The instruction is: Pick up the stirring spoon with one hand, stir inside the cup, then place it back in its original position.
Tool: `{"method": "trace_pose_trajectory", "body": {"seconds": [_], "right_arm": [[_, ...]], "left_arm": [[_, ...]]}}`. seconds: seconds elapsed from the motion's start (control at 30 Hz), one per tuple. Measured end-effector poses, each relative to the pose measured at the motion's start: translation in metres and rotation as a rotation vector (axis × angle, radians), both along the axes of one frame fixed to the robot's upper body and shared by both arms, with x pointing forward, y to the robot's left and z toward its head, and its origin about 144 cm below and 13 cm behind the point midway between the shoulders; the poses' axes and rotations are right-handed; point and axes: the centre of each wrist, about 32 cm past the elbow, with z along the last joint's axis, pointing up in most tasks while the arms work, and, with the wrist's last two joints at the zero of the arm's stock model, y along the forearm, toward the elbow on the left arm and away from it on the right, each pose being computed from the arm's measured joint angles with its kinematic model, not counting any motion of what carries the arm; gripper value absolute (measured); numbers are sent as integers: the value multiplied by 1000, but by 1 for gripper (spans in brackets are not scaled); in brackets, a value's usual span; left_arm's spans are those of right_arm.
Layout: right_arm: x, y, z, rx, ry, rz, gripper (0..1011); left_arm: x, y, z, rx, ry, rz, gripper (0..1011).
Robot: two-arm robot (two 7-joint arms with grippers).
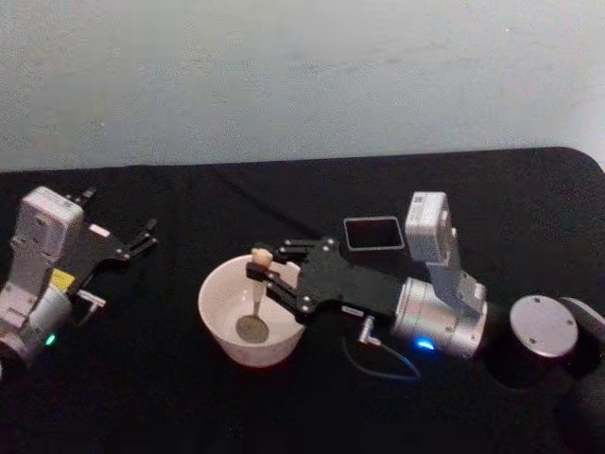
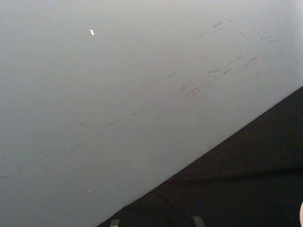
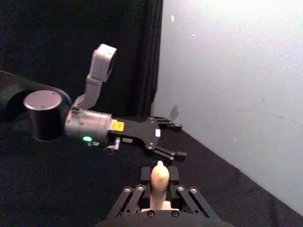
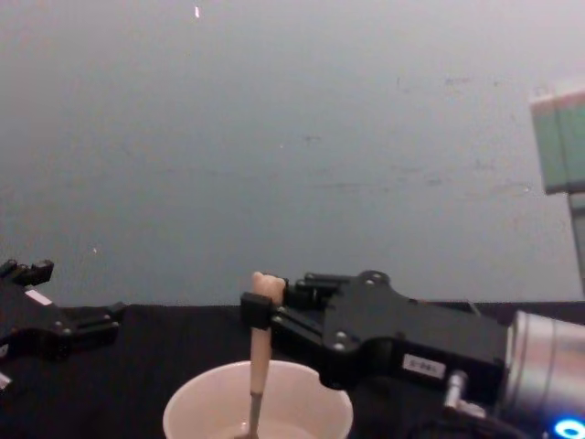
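Black table (image 1: 142, 397), pale wall (image 1: 284, 76) behind. Right claw (image 1: 260, 270) clamped on stirring spoon (image 1: 256, 301) near bear head; spoon upright, bowl at cup (image 1: 219, 326) bottom. Dark holder (image 1: 372, 233) at two o'clock from cup. Left claw (image 1: 142, 236) splayed, parked at nine o'clock.

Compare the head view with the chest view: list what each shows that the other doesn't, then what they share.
Head view, not chest: the dark holder behind the right end effector, and the stirring spoon's metal bowl down inside the cup. Chest view, not head: the spoon's handle side-on, standing upright. Both: the right end effector shut on the spoon above the cup; the left end effector open at the left.
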Motion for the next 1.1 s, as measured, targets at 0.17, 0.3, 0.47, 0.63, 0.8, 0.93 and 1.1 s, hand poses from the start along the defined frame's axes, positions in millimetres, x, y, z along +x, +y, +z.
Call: {"method": "trace_pose_trajectory", "body": {"seconds": [0.17,0.3,0.47,0.63,0.8,0.93,1.1], "right_arm": [[9,7,0,2,-7,-27,214],[14,8,0,1,-13,-53,214],[19,3,0,-2,-16,-91,214],[19,-3,1,-2,-16,-112,214],[17,-7,2,3,-14,-120,214],[14,-10,3,5,-12,-125,214],[7,-17,2,6,-6,-130,214]], "left_arm": [[0,0,0,0,0,0,1001],[0,0,0,0,0,0,1001],[0,0,0,0,0,0,1001],[0,0,0,0,0,0,1001],[0,0,0,0,0,0,1001],[0,0,0,0,0,0,1001],[0,0,0,0,0,0,1001]]}}
